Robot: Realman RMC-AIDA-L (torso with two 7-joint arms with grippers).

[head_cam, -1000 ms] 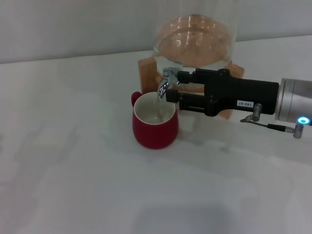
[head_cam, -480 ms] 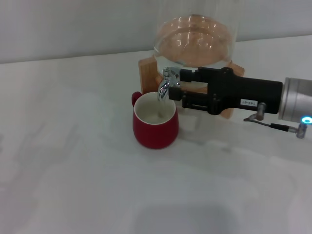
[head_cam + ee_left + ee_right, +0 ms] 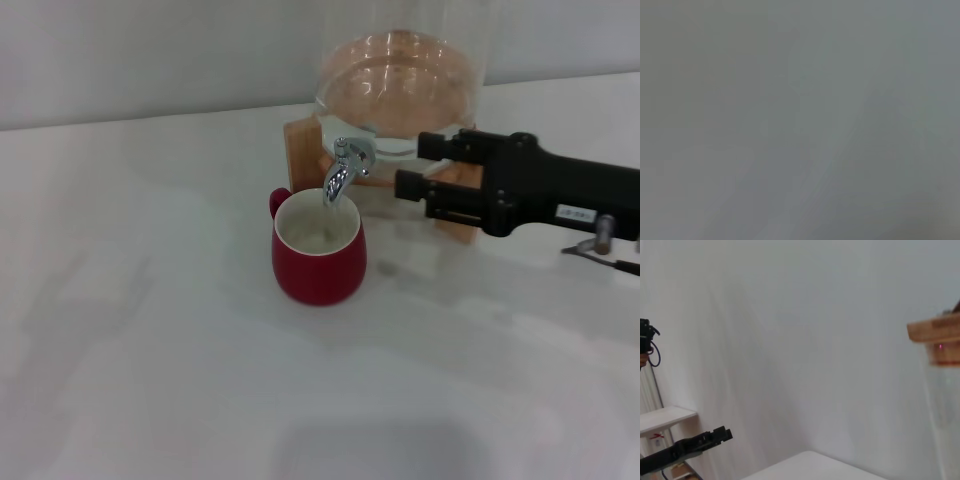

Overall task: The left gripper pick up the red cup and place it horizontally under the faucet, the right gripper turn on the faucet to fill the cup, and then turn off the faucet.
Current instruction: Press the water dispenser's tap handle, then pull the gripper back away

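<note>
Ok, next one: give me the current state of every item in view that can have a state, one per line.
red cup: upright on the table under the spout, nothing holding it.
faucet: no stream visible from the spout.
right gripper: open, beside the faucet, apart from it.
glass dispenser: on its wooden stand, still holding water.
left gripper: not in view.

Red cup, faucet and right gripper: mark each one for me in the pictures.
red cup (image 3: 318, 270), head view, front of its red wall.
faucet (image 3: 338, 178), head view, chrome spout.
right gripper (image 3: 414, 166), head view, between its fingertips.
</note>
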